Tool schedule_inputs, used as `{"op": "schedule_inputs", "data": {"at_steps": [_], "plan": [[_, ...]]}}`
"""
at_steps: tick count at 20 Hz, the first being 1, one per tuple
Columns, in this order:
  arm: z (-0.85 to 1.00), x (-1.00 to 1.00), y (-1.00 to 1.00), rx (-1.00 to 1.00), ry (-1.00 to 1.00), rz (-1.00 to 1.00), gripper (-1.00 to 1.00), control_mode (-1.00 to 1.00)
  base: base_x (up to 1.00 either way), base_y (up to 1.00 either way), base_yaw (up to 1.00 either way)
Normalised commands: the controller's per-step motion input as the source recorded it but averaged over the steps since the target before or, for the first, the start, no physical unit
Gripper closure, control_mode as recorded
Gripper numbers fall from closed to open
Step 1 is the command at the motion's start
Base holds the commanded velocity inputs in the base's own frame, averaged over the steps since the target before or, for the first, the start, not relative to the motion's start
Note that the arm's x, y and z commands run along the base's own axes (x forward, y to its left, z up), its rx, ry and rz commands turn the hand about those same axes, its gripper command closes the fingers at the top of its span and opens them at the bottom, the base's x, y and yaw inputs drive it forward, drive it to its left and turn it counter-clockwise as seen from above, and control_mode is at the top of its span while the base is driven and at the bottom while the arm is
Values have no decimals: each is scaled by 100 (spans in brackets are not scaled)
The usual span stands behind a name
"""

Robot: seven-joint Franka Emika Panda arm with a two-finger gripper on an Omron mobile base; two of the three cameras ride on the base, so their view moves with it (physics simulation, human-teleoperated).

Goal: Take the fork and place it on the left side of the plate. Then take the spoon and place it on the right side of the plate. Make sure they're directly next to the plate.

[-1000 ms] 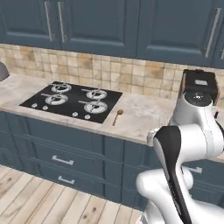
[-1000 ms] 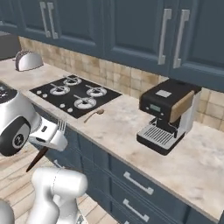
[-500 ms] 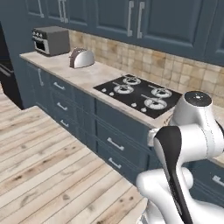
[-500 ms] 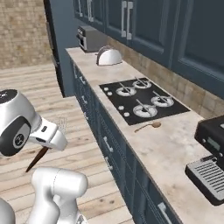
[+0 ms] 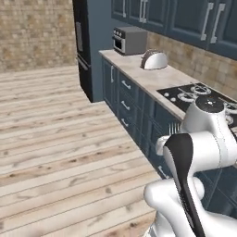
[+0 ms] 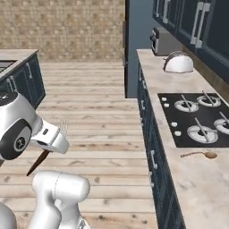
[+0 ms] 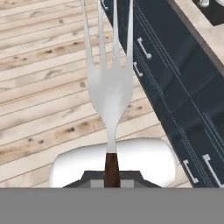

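The claw [image 6: 53,144] is closed on the small fork [image 7: 109,87] with pale silver tines and a dark reddish-brown handle. In the hand view the handle sits between the fingertips at 6 o'clock and the tines run up to 12 o'clock over the plank floor [image 7: 43,65]. In the right base view the tines [image 6: 63,127] stick up above the claw and the handle [image 6: 37,162] slants down below it toward 7 o'clock.

The small all-wooden orange-brown spoon [image 6: 199,155] lies on the beige stone tabletop [image 6: 197,188] at 6 o'clock of the black gas hob [image 6: 197,118], bowl toward 3 o'clock, handle toward 9 o'clock, well apart from the claw.

Farther along the tabletop stand a rounded silver toaster [image 6: 178,62] and, beyond it at 12 o'clock, a grey toaster oven [image 5: 130,40]. A tall dark fridge [image 5: 85,46] closes the end of the run. Navy drawer fronts [image 7: 175,87] lie between the claw and the tabletop. A second navy cabinet [image 6: 20,76] shows at 9 o'clock in the right base view.

Half a second ago both base views faced the tabletop more squarely, with the hob near the middle; now they look along the floor toward the brick wall [image 5: 34,32]. The whole scene has shifted, so the base has turned. The grip on the fork is unchanged.
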Motion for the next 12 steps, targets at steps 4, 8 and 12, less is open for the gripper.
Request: {"op": "schedule_inputs", "data": {"at_steps": [4,8,12], "plan": [[0,0,0,0,0,0,100,100,0,0,54],[0,0,0,0,0,0,100,100,-2,5,47],[0,0,0,0,0,0,100,100,-5,29,35]]}}
